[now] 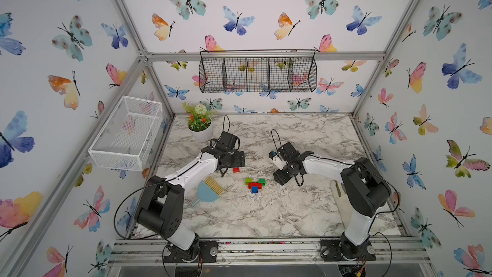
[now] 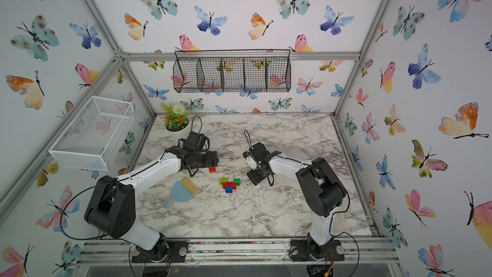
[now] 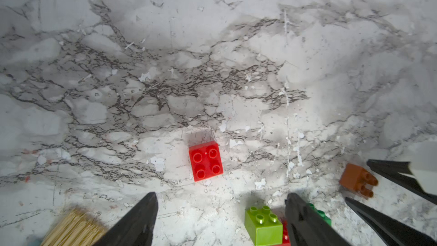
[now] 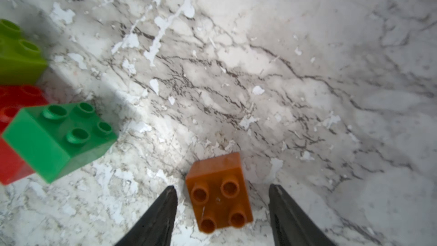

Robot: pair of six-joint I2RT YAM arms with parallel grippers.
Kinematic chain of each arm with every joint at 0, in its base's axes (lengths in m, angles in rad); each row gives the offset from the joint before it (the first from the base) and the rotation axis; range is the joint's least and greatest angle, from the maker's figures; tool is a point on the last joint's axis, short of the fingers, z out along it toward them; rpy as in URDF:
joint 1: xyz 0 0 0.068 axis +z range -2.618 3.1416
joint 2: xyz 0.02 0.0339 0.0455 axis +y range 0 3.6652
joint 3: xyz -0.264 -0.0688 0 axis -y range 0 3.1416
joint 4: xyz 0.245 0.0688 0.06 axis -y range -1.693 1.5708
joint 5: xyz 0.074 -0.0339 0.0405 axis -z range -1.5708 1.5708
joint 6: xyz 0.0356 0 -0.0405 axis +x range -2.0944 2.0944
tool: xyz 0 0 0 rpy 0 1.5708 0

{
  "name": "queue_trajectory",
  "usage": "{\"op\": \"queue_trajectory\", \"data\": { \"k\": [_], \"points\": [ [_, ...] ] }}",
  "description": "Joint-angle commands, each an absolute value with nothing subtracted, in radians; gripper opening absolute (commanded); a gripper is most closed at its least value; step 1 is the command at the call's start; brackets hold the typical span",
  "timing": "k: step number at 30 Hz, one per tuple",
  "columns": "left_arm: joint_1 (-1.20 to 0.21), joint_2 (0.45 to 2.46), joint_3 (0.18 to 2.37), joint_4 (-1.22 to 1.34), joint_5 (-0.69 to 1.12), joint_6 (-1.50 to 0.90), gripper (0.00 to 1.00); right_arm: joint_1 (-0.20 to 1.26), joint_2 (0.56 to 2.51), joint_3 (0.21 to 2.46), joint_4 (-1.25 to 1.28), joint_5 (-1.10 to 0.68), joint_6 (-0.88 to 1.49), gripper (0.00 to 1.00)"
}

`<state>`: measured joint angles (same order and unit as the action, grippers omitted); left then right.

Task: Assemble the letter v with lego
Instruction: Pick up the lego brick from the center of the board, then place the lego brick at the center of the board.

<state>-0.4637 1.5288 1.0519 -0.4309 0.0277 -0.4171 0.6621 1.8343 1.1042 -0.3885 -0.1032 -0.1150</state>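
Currently my left fingers (image 3: 142,221) stand wide open and empty, with the red square brick (image 3: 205,161) lying on the desk (image 3: 212,43) just ahead. My right fingers (image 4: 163,214) straddle the orange brick (image 4: 218,192), open and not touching it. The unfinished V (image 1: 255,184) sits between the arms.

Orange brick (image 4: 218,192), red brick (image 3: 205,161), grey-veined white marble table (image 3: 118,43).

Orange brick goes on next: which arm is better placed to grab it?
Right. The orange brick lies untouched between the open jaws of the right pincer. The left pincer hangs open by the loose red brick instead.
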Motion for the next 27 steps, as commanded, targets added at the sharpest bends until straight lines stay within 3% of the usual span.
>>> {"op": "queue_trajectory", "data": {
  "k": [1,4,11,15,21,27],
  "points": [
    [-0.461,1.448,1.003,-0.395,0.124,-0.365,0.87,0.661,1.853,1.100,-0.344,-0.171,-0.193,0.58],
    [-0.461,1.403,0.972,-0.385,0.153,-0.348,0.88,0.661,1.862,1.094,-0.343,-0.210,-0.203,0.47],
    [-0.462,1.348,0.949,-0.378,0.201,-0.343,0.88,0.653,1.833,1.080,-0.338,-0.195,-0.133,0.33],
    [-0.460,1.323,0.947,-0.346,0.276,-0.381,0.87,0.582,1.752,1.070,-0.288,-0.430,-0.055,0.27],
    [-0.476,1.319,0.980,-0.293,0.417,-0.568,0.83,0.560,1.550,0.927,0.024,-0.755,-0.035,0.24],
    [-0.487,1.278,0.986,-0.248,0.552,-0.697,0.80,0.560,1.384,0.676,0.535,-0.835,-0.035,0.18]
  ]
}}
